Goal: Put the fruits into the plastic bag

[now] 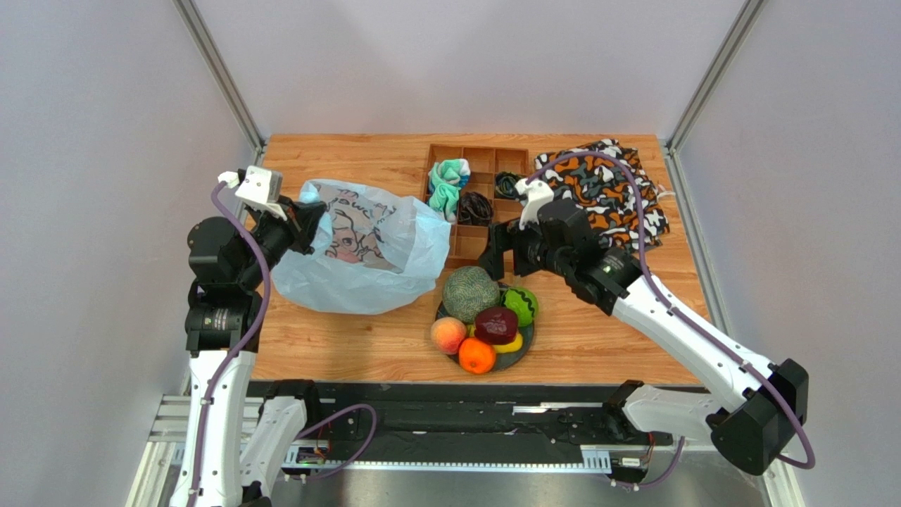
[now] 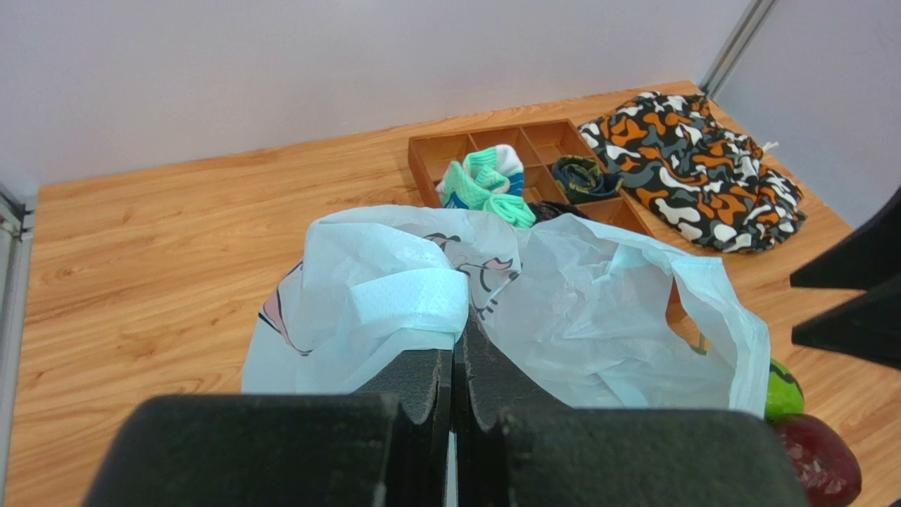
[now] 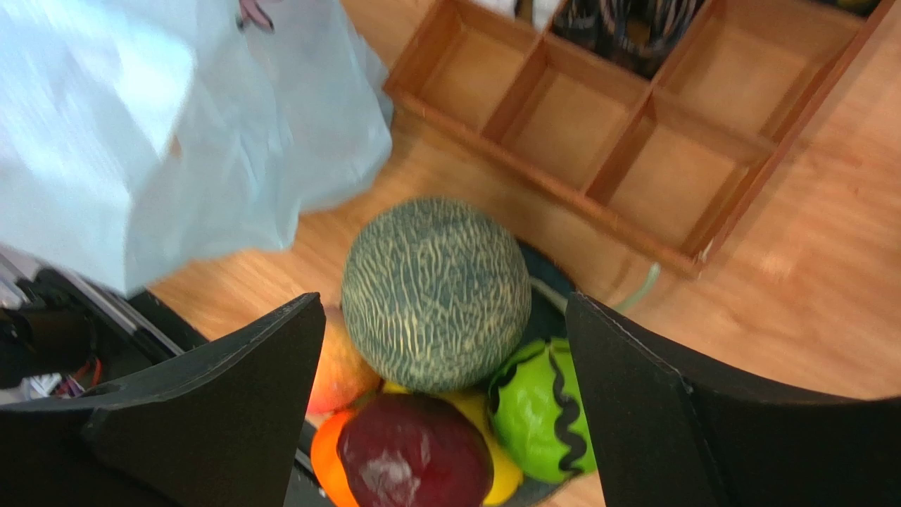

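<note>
**Operator A:** Which arm do we assign to the fruit?

**Operator B:** The right one. We see the right gripper [image 1: 503, 266] just above the far edge of the dark plate [image 1: 529, 341], jaws spread wide and holding nothing. From the right wrist view the melon [image 3: 436, 293] lies straight ahead, centred between the two fingers. It is round, so we need no wrist turn to match a long axis.

**Operator A:** Where is the plastic bag [image 1: 360, 254] from there?

**Operator B:** To the left of the plate, its near corner just beside the melon. The left gripper [image 2: 455, 364] is pressed together on a fold of the bag's rim at the bag's far-left side. We therefore judge the carry to run leftward, away from the wooden tray [image 1: 476, 201].

**Operator A:** Is the mouth wide enough for the melon?

**Operator B:** We cannot tell. The film lies slack and crumpled. The remaining fruits, including the peach [image 1: 448, 334] and the orange [image 1: 476, 356], sit on the plate's near side, in front of and beside the melon.
</note>
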Robot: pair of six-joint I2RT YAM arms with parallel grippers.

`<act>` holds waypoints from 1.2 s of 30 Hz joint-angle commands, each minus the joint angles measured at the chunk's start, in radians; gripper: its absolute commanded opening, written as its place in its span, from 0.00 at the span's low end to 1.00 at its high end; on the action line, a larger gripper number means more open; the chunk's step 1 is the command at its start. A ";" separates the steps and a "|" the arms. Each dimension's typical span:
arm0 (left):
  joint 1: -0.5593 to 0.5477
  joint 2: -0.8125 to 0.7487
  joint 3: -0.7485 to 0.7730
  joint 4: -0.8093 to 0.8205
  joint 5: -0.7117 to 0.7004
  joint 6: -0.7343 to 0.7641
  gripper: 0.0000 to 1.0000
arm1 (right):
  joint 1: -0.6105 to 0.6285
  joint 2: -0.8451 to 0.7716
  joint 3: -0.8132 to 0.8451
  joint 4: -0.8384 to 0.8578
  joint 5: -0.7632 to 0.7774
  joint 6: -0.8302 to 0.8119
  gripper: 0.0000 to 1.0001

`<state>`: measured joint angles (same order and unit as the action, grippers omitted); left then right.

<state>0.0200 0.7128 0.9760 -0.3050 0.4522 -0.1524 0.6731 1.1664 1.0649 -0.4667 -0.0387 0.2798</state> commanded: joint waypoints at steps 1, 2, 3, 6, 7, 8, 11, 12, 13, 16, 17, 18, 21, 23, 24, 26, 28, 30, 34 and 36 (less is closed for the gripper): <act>-0.002 -0.003 0.000 0.000 -0.017 0.022 0.00 | 0.054 -0.071 -0.060 -0.065 0.098 0.042 0.89; -0.002 -0.006 0.000 0.000 -0.020 0.022 0.00 | 0.092 -0.079 -0.069 -0.078 0.132 0.051 0.89; -0.003 -0.007 0.000 -0.002 -0.021 0.022 0.00 | 0.112 -0.095 -0.089 -0.090 0.196 0.064 0.90; -0.003 -0.013 0.000 -0.003 -0.030 0.022 0.00 | 0.170 -0.109 -0.115 -0.136 0.226 0.096 0.91; -0.003 -0.016 -0.002 -0.002 -0.030 0.022 0.00 | 0.184 -0.114 -0.121 -0.144 0.215 0.129 0.91; -0.002 -0.016 -0.002 -0.002 -0.030 0.022 0.00 | 0.189 -0.116 -0.129 -0.144 0.203 0.146 0.91; -0.003 -0.018 -0.002 -0.002 -0.032 0.020 0.00 | 0.207 -0.128 -0.163 -0.141 0.171 0.202 0.92; -0.002 -0.019 -0.002 -0.002 -0.032 0.022 0.00 | 0.207 -0.131 -0.171 -0.144 0.175 0.214 0.92; -0.003 -0.021 -0.003 -0.003 -0.030 0.020 0.00 | 0.210 -0.140 -0.183 -0.148 0.181 0.237 0.92; -0.003 -0.027 -0.005 0.000 -0.030 0.019 0.00 | 0.215 -0.168 -0.206 -0.150 0.203 0.251 0.93; -0.002 -0.029 -0.005 0.000 -0.032 0.017 0.00 | 0.214 -0.171 -0.212 -0.148 0.201 0.256 0.94; -0.002 -0.029 -0.005 0.000 -0.030 0.017 0.00 | 0.215 -0.172 -0.215 -0.148 0.200 0.257 0.94; -0.002 -0.029 -0.005 0.001 -0.026 0.016 0.00 | 0.217 -0.168 -0.227 -0.135 0.171 0.259 0.94; -0.003 -0.030 -0.005 0.001 -0.021 0.014 0.00 | 0.218 -0.163 -0.241 -0.119 0.142 0.275 0.94; -0.003 -0.030 -0.007 0.000 -0.020 0.014 0.00 | 0.220 -0.165 -0.247 -0.104 0.132 0.280 0.95; -0.002 -0.029 -0.005 0.000 -0.020 0.014 0.00 | 0.221 -0.169 -0.259 -0.092 0.114 0.300 0.95; -0.003 -0.029 -0.005 0.000 -0.020 0.014 0.00 | 0.221 -0.175 -0.266 -0.095 0.117 0.305 0.95; -0.002 -0.029 -0.005 0.000 -0.020 0.013 0.00 | 0.223 -0.181 -0.273 -0.105 0.131 0.306 0.95; -0.003 -0.029 -0.007 0.001 -0.014 0.010 0.00 | 0.223 -0.188 -0.279 -0.102 0.131 0.311 0.98; -0.003 -0.027 -0.008 0.001 -0.009 0.010 0.00 | 0.224 -0.185 -0.281 -0.098 0.122 0.314 1.00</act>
<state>0.0200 0.6910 0.9730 -0.3183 0.4278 -0.1505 0.8898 1.0050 0.7910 -0.6090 0.0944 0.5713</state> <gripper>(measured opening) 0.008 0.989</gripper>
